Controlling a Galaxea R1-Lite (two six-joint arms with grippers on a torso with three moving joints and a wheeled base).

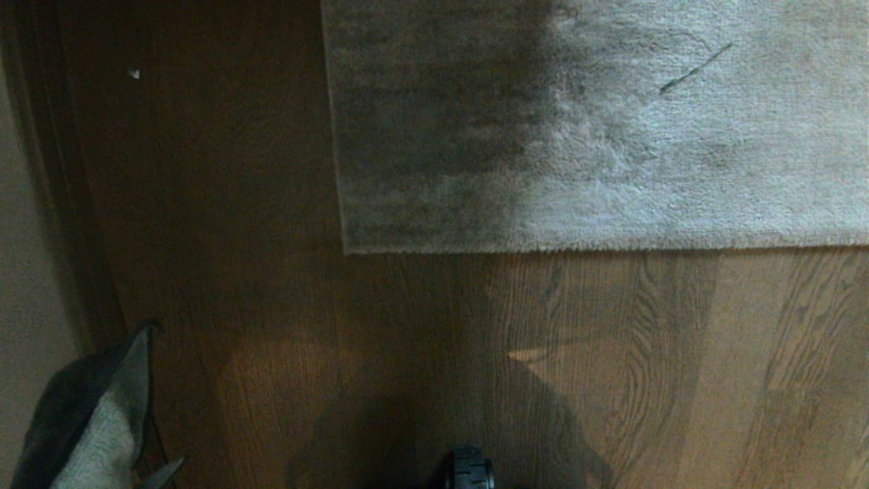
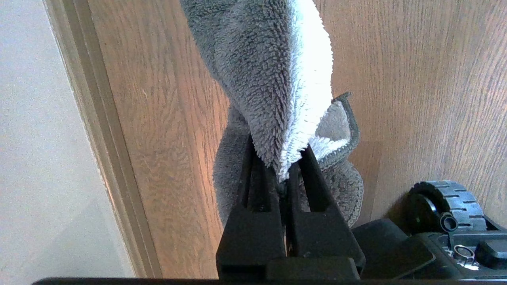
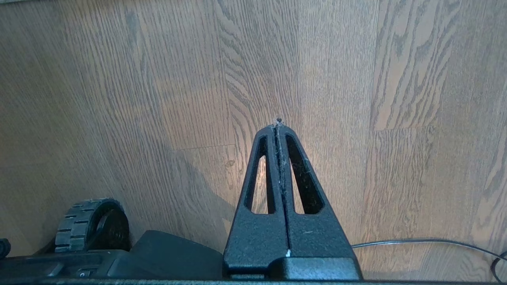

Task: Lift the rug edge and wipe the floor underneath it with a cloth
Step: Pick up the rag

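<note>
Rug edge runs straight across the upper part of the head view, its square corner at the left, lying flat on the floor with nothing yet lifted. Dark wooden planks with wavy grain stretch from it toward the robot's base, whose black wheel shows at the bottom. Down at the lower left the cloth hangs, a fuzzy grey terry piece with a dark border, well apart from the rug. In the left wrist view the left gripper pinches a fold of it between nearly closed fingers, the rest draping off the tips above the planks beside a pale baseboard; held this way it is ready for wiping. The right gripper points at bare floor with its fingers pressed fully together and nothing between them, a thin cable lying nearby. That free one seems the likely choice for raising the border, so the work looks barely begun.
</note>
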